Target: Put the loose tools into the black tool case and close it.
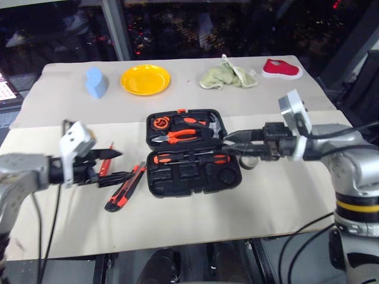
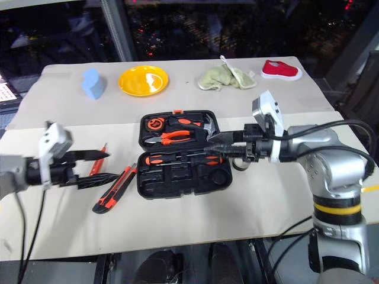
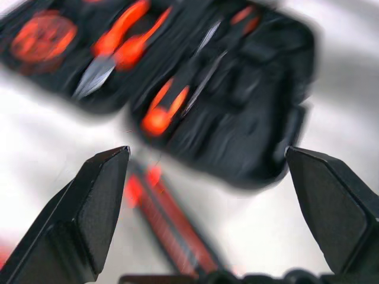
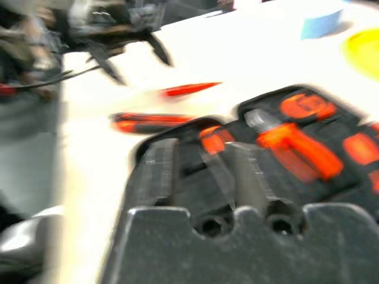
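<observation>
Tool case point(image 1: 193, 152) lies open mid-table, two screwdrivers point(image 1: 189, 158) in its near half. One utility knife point(image 1: 125, 187) and one tester screwdriver point(image 1: 105, 164) lie leftward. Left gripper point(image 1: 115, 165) gapes empty above them; right gripper point(image 1: 230, 140) is partly open over the case's right edge.

One black tool case point(image 1: 192, 177) lies open on the bench point(image 1: 284, 201). Inside it are two screwdrivers: one point(image 1: 172, 158) and another point(image 1: 213, 158), lying in line. The lid half holds one pair of orange-handled pliers point(image 1: 177, 136), one hammer point(image 1: 214, 126) and one tape measure point(image 1: 160, 123). Loose on the bench are one utility knife point(image 1: 125, 188), one slim orange tester screwdriver point(image 1: 105, 164) and one small black tape roll point(image 1: 249, 161), partly hidden. At the far edge sit one yellow plate point(image 1: 145, 79), one blue sponge point(image 1: 95, 81), one green cloth point(image 1: 227, 76) and one red-and-white shoe point(image 1: 282, 68). Two grippers are in view: left point(image 1: 116, 165), right point(image 1: 230, 142).
</observation>
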You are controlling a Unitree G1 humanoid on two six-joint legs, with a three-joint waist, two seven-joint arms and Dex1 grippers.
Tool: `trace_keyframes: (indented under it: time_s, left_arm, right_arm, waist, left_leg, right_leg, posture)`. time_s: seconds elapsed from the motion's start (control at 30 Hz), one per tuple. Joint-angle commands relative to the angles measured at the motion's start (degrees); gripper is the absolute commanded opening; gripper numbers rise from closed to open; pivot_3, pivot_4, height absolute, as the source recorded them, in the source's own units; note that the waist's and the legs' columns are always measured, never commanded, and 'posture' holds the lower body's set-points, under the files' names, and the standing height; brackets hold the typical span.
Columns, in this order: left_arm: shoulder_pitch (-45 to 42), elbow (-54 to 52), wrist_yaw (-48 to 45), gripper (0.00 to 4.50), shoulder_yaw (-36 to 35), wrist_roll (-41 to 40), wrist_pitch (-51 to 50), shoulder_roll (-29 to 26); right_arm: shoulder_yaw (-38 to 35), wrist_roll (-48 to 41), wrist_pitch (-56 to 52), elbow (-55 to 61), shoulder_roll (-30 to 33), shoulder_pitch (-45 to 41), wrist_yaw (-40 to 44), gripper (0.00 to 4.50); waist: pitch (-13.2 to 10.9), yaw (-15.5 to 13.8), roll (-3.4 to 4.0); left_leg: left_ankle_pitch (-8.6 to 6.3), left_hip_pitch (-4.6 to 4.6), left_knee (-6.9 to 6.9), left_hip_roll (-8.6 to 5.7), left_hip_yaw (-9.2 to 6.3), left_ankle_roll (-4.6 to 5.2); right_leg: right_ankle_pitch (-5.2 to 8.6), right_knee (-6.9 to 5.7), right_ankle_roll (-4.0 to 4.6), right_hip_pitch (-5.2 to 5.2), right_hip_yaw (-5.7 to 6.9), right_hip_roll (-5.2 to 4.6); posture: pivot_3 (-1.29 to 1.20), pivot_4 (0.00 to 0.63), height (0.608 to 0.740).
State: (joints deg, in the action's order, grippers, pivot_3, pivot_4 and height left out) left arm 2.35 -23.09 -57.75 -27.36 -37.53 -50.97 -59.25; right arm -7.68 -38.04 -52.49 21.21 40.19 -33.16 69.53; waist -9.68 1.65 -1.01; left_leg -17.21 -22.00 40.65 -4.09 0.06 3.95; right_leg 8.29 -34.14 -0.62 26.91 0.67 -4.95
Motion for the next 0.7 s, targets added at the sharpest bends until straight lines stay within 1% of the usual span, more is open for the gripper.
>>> trace_keyframes:
  time_s: [0.03, 0.1, 0.13, 0.17, 0.2, 0.23, 0.27, 0.3, 0.33, 0.4, 0.5, 0.63, 0.7]
  left_arm:
    - [7.21, -3.0, 1.26, 4.5, -10.85, 2.07, -1.07, 0.92]
    - [11.24, -2.73, 2.09, 4.5, -14.32, 3.57, -0.58, 1.87]
    - [13.63, -1.97, 2.59, 4.5, -16.65, 4.91, -0.59, 2.61]
    - [16.59, -0.61, 3.64, 4.5, -19.02, 7.17, -0.29, 3.52]
    - [18.69, 0.49, 4.43, 4.5, -20.52, 8.6, -0.07, 4.17]
    - [20.1, 1.13, 4.96, 4.5, -21.47, 9.45, 0.16, 4.6]
    - [20.94, 1.66, 5.3, 4.5, -21.78, 9.73, 0.19, 4.77]
    - [20.92, 1.83, 6.01, 4.5, -21.11, 9.87, -0.39, 4.66]
    - [20.37, 1.89, 6.79, 4.5, -20.14, 9.93, -1.0, 4.42]
    - [18.12, 2.32, 9.22, 4.5, -17.34, 10.73, -2.36, 3.35]
    - [12.41, 3.34, 12.92, 4.5, -12.03, 11.67, -5.77, 0.81]
    - [-1.62, 5.32, 15.68, 4.5, -4.36, 7.98, -14.66, -2.33]
    - [-9.28, 6.34, 15.63, 4.5, 0.96, 6.36, -18.87, -3.64]
  right_arm:
    - [-1.55, -4.62, -0.41, 4.3, 0.82, 0.01, -1.54, 3.43]
    - [-0.83, -5.35, 0.14, 4.85, 0.89, 0.26, -2.29, 4.21]
    - [-0.33, -5.4, 0.57, 5.05, 0.79, 0.4, -2.58, 4.43]
    - [0.13, -5.28, 1.16, 4.92, 0.63, 0.53, -2.76, 4.43]
    - [0.4, -5.32, 1.59, 4.71, 0.52, 0.61, -2.92, 4.43]
    - [0.56, -5.4, 1.86, 4.59, 0.47, 0.67, -3.07, 4.43]
    - [0.71, -5.52, 2.03, 4.51, 0.47, 0.66, -3.26, 4.43]
    - [0.7, -5.56, 2.27, 4.37, 0.6, 0.75, -3.36, 4.43]
    - [0.66, -5.56, 2.52, 4.31, 0.76, 0.89, -3.5, 4.43]
    - [0.46, -5.84, 2.7, 4.73, 1.17, 1.34, -3.91, 4.43]
    - [-0.43, -7.12, 2.34, 6.18, 1.9, 2.44, -4.94, 4.43]
    - [-2.0, -8.88, 1.84, 8.79, 2.59, 4.87, -7.8, 4.43]
    - [-2.9, -10.1, 1.42, 10.4, 2.66, 6.27, -9.63, 4.43]
  waist:
    - [-0.01, -0.11, -0.02]
    - [-0.02, -0.67, -0.03]
    - [-0.03, -0.9, -0.04]
    - [-0.04, -1.08, -0.03]
    - [-0.06, -1.23, 0.0]
    - [-0.04, -1.3, -0.05]
    - [-0.03, -1.37, -0.06]
    - [-0.03, -1.63, -0.07]
    - [-0.02, -1.96, -0.09]
    - [0.0, -2.47, -0.12]
    - [0.03, -2.86, -0.18]
    - [0.03, -2.79, -0.24]
    - [0.02, -2.55, -0.31]
  left_leg:
    - [0.0, 0.1, 0.0, 0.0, 0.05, -0.01]
    - [-0.04, 0.18, 0.0, -0.01, 0.05, -0.01]
    - [-0.01, 0.28, 0.01, -0.01, 0.05, -0.05]
    - [0.0, 0.38, 0.02, -0.01, 0.05, -0.06]
    - [-0.18, 0.59, 0.02, 0.0, 0.03, 0.2]
    - [-0.4, 0.88, 0.01, 0.01, 0.03, 0.18]
    - [-0.41, 0.94, 0.02, 0.02, 0.04, 0.15]
    - [-0.37, 0.95, 0.03, 0.01, 0.06, 0.17]
    - [-0.36, 0.94, 0.06, 0.01, 0.05, 0.15]
    - [-0.35, 0.94, 0.06, 0.01, 0.03, 0.08]
    - [-0.27, 0.91, 0.06, -0.01, 0.0, -0.07]
    - [-0.18, 0.84, 0.05, -0.04, -0.01, -0.2]
    - [-0.16, 0.8, 0.05, -0.04, -0.04, -0.19]
  right_leg:
    - [0.01, 0.07, 0.01, -0.01, 0.02, -0.04]
    - [0.01, 0.07, 0.03, -0.11, 0.1, -0.13]
    - [-0.03, 0.06, 0.08, -0.23, 0.13, -0.17]
    - [-0.05, 0.08, 0.11, -0.34, 0.15, -0.18]
    - [-0.06, 0.1, 0.12, -0.56, 0.17, -0.24]
    - [-0.04, 0.08, 0.1, -0.81, 0.15, -0.26]
    - [0.0, 0.09, 0.04, -0.86, 0.15, -0.24]
    - [0.13, 0.07, -0.19, -0.86, 0.15, -0.23]
    - [0.15, 0.06, -0.21, -0.85, 0.19, -0.24]
    - [-0.04, 0.06, 0.1, -0.78, 0.22, -0.24]
    - [-0.06, 0.05, 0.11, -0.8, 0.25, -0.26]
    - [-0.07, 0.03, 0.11, -0.76, 0.24, -0.23]
    - [-0.07, 0.05, 0.1, -0.72, 0.31, -0.11]
  posture:
    - [0.0, 0.15, 0.74]
    - [0.0, 0.15, 0.74]
    - [0.0, 0.15, 0.74]
    - [0.0, 0.15, 0.74]
    - [0.0, 0.15, 0.74]
    - [0.0, 0.15, 0.74]
    - [0.0, 0.15, 0.74]
    - [0.0, 0.15, 0.74]
    - [0.0, 0.15, 0.74]
    - [0.0, 0.15, 0.74]
    - [0.0, 0.15, 0.74]
    - [0.0, 0.15, 0.74]
    - [0.0, 0.15, 0.74]
